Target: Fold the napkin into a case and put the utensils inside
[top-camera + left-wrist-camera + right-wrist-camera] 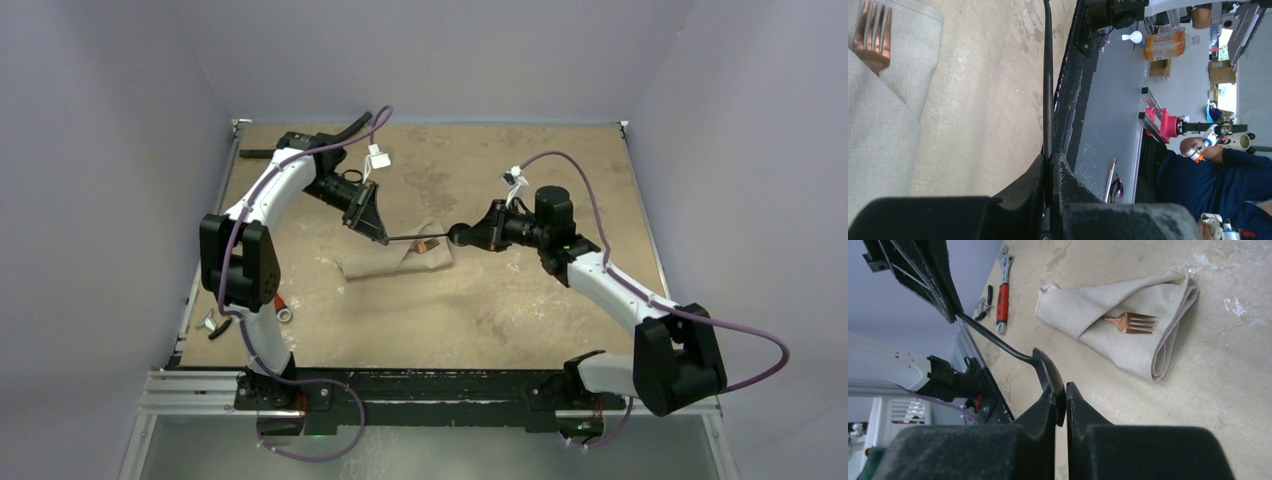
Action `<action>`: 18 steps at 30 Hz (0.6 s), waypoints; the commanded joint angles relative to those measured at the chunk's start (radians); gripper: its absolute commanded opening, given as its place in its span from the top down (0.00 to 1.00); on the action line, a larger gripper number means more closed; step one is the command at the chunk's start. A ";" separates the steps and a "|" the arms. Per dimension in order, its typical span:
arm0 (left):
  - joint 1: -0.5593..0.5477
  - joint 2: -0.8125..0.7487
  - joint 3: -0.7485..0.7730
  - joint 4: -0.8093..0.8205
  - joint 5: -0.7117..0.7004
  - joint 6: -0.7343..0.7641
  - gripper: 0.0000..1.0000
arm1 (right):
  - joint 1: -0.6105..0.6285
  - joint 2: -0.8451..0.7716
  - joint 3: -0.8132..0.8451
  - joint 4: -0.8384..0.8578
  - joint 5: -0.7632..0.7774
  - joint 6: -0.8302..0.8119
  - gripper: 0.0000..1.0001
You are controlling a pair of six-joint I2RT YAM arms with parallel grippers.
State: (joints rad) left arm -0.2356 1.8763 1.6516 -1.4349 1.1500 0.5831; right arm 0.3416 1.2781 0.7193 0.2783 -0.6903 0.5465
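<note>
Starting at the left of the top view: pinching the thin black handle of the spoon (415, 238) with the left gripper (383, 236), jaws pressed tight together on it. Holding the spoon up off the table (520, 300), stretching across from one gripper to the other. Seeing, just below it near the middle of the frame, the napkin (380, 266), already folded into a flat case (1083, 305), with the copper fork (425, 246) tucked in its pocket and the tines poking out. Finding nothing else in that pocket, so waiting on the spoon. Moving to the right: squeezing the spoon's dark round bowl with the right gripper (463, 236), jaws closed in on its two sides. Judging the spoon to be light, hard and smooth, so likely slipping or twisting if gripped by the rounded bowl; taking it by the straight handle looking safer. Judging the cloth to be soft and floppy, so likely bunching up or sliding if pushed; calling for a gentle slide into the open mouth beside the fork.
</note>
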 commanded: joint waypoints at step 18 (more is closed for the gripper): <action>0.076 -0.096 -0.160 0.472 -0.798 -0.174 0.23 | -0.002 0.026 0.163 -0.528 0.263 -0.095 1.00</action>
State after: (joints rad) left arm -0.1684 1.8469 1.5757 -1.1564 0.6678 0.4404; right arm 0.3439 1.3357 0.8753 -0.1097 -0.5007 0.4744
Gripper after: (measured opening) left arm 0.770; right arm 0.029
